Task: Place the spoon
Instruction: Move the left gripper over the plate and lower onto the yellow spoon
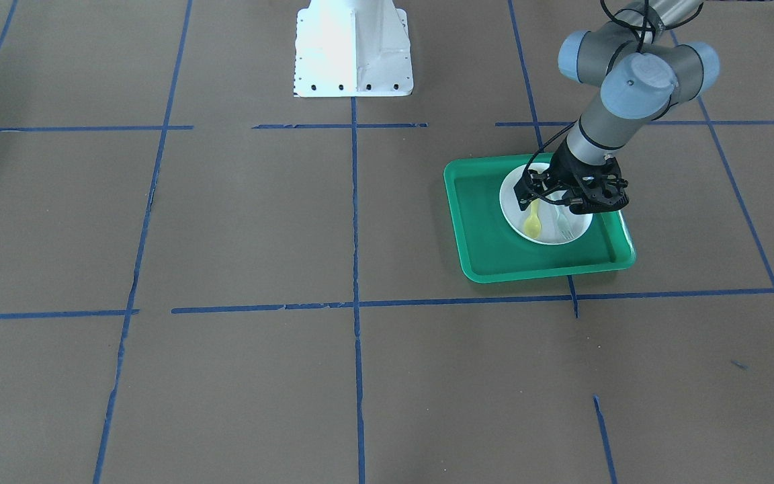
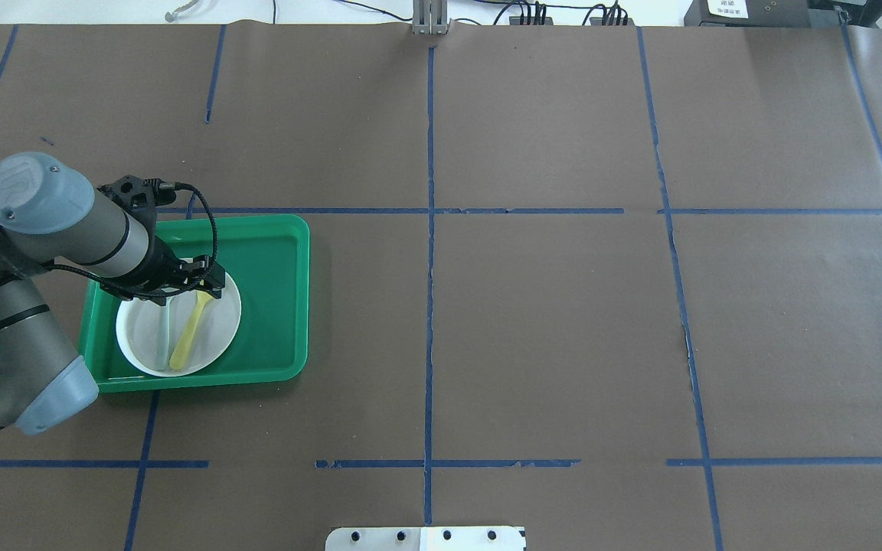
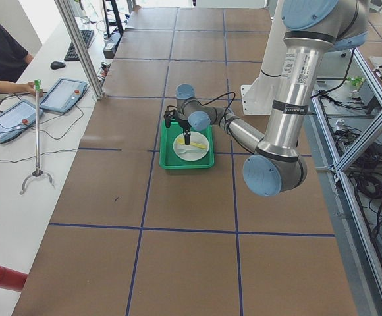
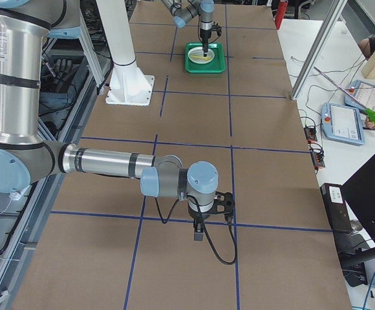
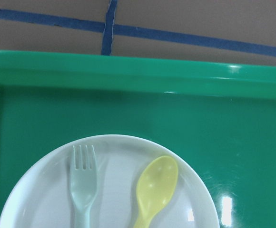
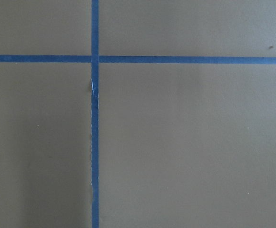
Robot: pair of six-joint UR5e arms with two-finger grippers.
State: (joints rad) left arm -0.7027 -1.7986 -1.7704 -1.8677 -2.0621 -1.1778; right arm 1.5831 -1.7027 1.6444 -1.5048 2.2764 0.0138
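- where it lies now, the yellow spoon (image 5: 157, 185) is flat on the white plate (image 5: 116, 190), bowl end towards the tray's far rim.
- just beside it, parallel and not touching, is a pale grey-green fork (image 5: 84, 190), tines the same way.
- the plate sits inside a green tray (image 5: 128, 109) on the brown table (image 2: 548, 321), which is marked with blue tape lines (image 6: 95, 142).
- the left gripper (image 2: 206, 288) hangs over the plate; its fingers are apart.
- the right gripper (image 4: 199, 229) points down at bare table well away, and from where i stand i can't tell if its fingers are apart or together.
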